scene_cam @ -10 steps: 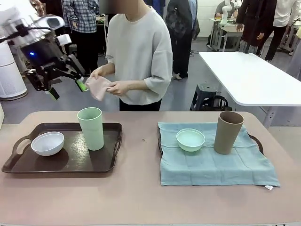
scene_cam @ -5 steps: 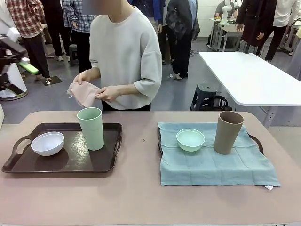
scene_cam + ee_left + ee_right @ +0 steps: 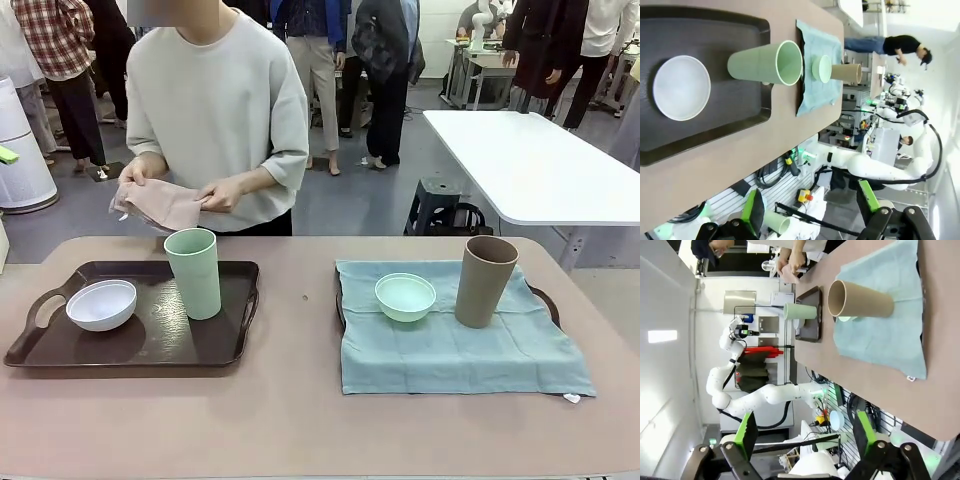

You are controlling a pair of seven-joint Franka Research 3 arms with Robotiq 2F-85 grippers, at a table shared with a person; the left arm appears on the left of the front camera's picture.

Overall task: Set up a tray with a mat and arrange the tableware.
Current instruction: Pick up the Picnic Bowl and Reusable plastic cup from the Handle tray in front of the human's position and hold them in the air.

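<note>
A dark brown tray at the left holds a white bowl and a pale green cup. At the right, a blue-green mat covers a second tray, with a mint green bowl and a taupe cup standing on it. My left gripper is open and empty, high off the table's left end, looking at the white bowl and green cup. My right gripper is open and empty, off the right end beyond the taupe cup.
A person stands at the far side behind the left tray, both hands holding a pink cloth just above the green cup. The table has bare room in the middle and along the front. A white table stands behind at the right.
My left arm has drawn back out of the front view to the left. The person has stepped left with the pink cloth and lowered it toward the left tray.
</note>
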